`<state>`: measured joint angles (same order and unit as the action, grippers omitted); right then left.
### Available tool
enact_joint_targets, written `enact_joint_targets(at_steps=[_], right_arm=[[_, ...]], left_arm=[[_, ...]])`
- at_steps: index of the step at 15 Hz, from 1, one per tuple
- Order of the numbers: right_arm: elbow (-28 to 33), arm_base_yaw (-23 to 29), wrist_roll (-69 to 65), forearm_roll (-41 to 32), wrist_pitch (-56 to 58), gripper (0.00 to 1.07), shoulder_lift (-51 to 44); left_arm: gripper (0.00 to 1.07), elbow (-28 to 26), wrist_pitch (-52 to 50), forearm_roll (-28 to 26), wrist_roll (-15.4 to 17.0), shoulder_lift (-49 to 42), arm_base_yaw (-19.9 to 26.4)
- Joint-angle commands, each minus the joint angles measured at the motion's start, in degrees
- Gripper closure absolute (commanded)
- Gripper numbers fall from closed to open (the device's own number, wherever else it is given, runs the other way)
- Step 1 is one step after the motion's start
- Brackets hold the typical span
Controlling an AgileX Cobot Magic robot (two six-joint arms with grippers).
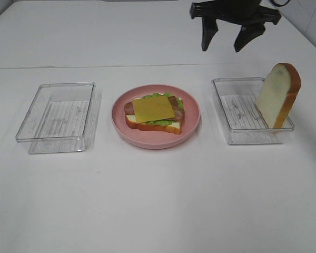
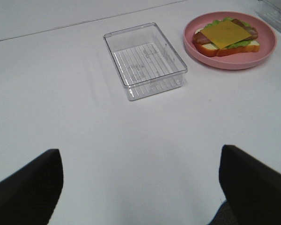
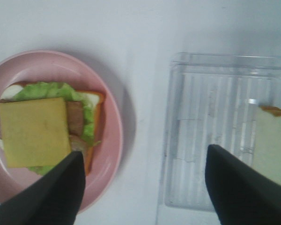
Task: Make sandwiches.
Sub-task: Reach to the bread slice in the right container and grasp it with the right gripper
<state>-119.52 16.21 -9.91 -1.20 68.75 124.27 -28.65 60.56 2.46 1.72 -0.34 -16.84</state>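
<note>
Right end effector (image 1: 226,43) spread above table (image 1: 158,211)

Wide white tabletop (image 1: 158,211) lies bare in front of the pink plate (image 1: 192,124), and there are open lanes between the plate and each clear tray. The left tray (image 1: 55,117) holds nothing. In the right tray (image 1: 229,129), a bread slice (image 1: 276,95) stands tilted against the outer wall, rising above the rim.

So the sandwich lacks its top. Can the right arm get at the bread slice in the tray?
Probably yes: the right pincer hangs open above, and the bread slice leans uncovered against the tray wall.
</note>
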Motion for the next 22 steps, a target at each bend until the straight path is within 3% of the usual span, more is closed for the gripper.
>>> enact_joint_targets(at_steps=[1, 6, 9, 13, 20, 22], right_arm=[[-0.3, -4.4, -0.6, 1.2, 3.7, 0.39, -1.7], [3.0, -11.0, 0.5, 1.9, 4.8, 0.39, -3.8], [9.6, -14.6, 1.4, 1.2, 4.8, 0.39, -7.0], [14.7, -14.7, 4.0, 0.5, 2.1, 0.39, -7.3], [15.4, -14.7, 4.5, 1.2, -0.9, 0.39, -2.1], [15.4, -14.7, 4.6, 1.2, -1.4, 0.65, -1.3]], left_arm=[[0.21, 0.1, -0.5, -0.3, 0.0, -0.5, -0.4], [0.21, 0.1, -0.5, -0.3, 0.0, -0.5, -0.4], [0.21, 0.1, -0.5, -0.3, 0.0, -0.5, -0.4], [0.21, 0.1, -0.5, -0.3, 0.0, -0.5, -0.4], [0.21, 0.1, -0.5, -0.3, 0.0, -0.5, -0.4], [0.21, 0.1, -0.5, -0.3, 0.0, -0.5, -0.4]])
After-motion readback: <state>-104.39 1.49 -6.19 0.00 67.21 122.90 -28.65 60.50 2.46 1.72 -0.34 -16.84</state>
